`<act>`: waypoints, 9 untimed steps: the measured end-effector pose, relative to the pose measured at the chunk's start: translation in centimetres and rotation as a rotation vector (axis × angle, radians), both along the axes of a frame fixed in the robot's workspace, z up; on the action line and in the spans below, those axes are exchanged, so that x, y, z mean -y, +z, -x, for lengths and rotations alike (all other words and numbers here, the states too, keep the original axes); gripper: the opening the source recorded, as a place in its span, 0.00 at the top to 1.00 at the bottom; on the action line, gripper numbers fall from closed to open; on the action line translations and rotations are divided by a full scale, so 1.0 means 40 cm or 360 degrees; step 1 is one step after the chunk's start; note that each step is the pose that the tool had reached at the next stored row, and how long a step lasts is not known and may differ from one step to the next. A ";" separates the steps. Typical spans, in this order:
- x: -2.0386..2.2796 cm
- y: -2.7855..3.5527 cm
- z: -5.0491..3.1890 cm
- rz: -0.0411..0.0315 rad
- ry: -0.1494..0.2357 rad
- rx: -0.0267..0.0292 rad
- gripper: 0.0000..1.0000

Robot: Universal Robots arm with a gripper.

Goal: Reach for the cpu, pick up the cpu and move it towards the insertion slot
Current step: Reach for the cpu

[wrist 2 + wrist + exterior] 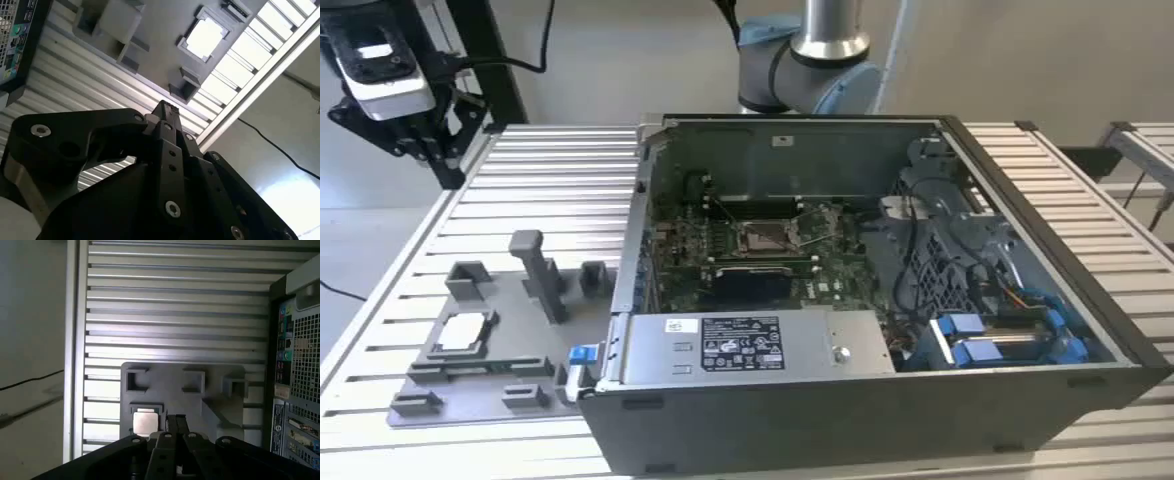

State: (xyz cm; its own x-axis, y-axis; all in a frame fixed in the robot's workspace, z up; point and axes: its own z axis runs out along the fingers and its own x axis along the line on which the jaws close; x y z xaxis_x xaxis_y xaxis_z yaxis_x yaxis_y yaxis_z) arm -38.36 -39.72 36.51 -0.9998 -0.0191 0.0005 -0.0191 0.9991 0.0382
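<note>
No legible text anywhere; one printed label (740, 343) on the power supply (861, 330), illegible.

- The cpu (464, 333) is seen as a small, thin, square chip with a pale silvery top. It is laid flat in a square recess of the grey fixture plate (520, 342), at the exterior view's left, well apart from the computer case (854, 410) (its top is caught brightly in both wrist views (204, 38) (144, 422)).
- The insertion slot (767, 236) is seen as a square socket with a shiny metal frame and a brownish centre. It is set flat in the green circuit board (675, 250) inside the open case.
</note>
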 end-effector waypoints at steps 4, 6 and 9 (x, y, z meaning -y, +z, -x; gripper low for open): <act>0.000 0.000 0.000 0.0000 0.0000 0.00001 1.00; 0.000 0.000 0.000 0.0000 0.0000 0.00001 1.00; 0.000 0.000 0.000 0.0000 0.0000 0.00000 1.00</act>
State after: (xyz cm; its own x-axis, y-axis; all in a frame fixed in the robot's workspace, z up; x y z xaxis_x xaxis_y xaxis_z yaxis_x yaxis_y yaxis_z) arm -38.36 -39.72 36.51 -0.9998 -0.0191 0.0005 -0.0190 0.9991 0.0382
